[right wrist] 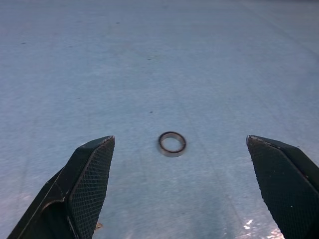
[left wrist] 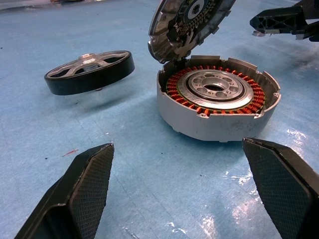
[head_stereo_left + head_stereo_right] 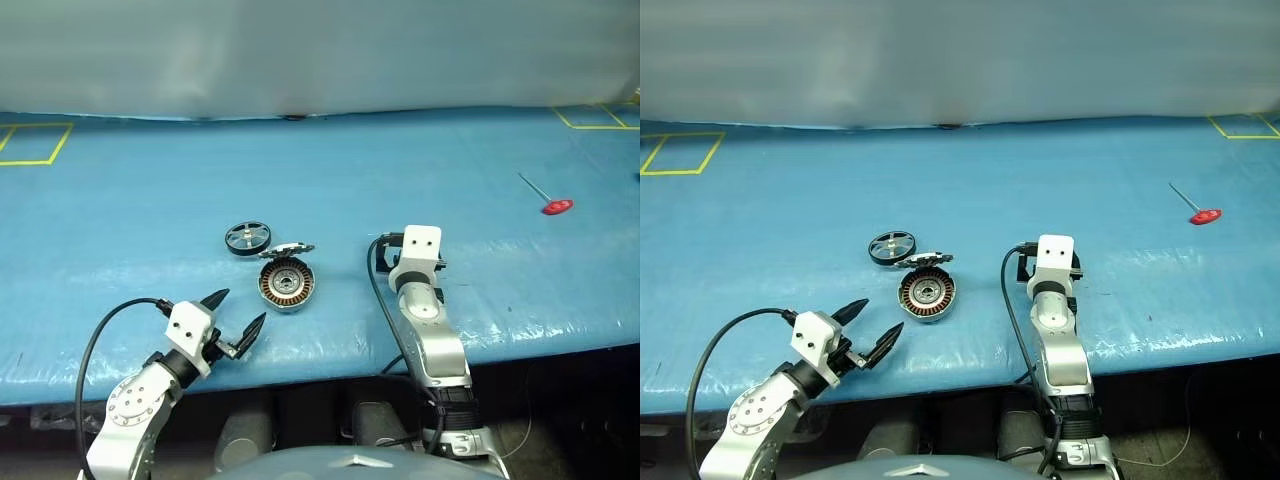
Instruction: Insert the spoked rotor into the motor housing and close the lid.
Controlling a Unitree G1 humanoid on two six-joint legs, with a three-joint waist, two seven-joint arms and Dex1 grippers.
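**Operator:** Report the position of the task parts.

**Technician:** The spoked rotor (image 3: 247, 238) lies flat on the blue table (image 3: 120, 220), just beside the motor housing (image 3: 287, 285) and on its far left side; the two are close but apart; the housing sits upright with its copper windings exposed and its cavity empty; the lid (image 2: 189, 22) is joined to the far edge of the housing and stands tilted open, ribbed inside facing the windings.

**Operator:** Gripper condition?

**Technician:** Left gripper (image 3: 234, 320) hovers at the near table edge, pointed toward the housing, fingers (image 2: 87, 184) spread wide with nothing between them; right gripper (image 1: 179, 199) is just to the right of the housing, fingers likewise wide apart and holding nothing; a small metal ring (image 1: 172, 143) lies on the table ahead of it; a red-handled tool (image 3: 556, 206) lies well apart on the far right.

**Operator:** Step in hand?

**Technician:** Judged as the approach before pickup; insertion not yet begun; lid not yet closed.

**Operator:** Requirements for the next move?

**Technician:** Probably the left gripper should travel past the housing to the rotor and close across its black rim; the rotor must then be lifted level, centred over the silver hub and lowered inside the winding ring; the open lid overhangs the far side, so entry should come from the near side; an off-centre descent risks catching the housing wall.
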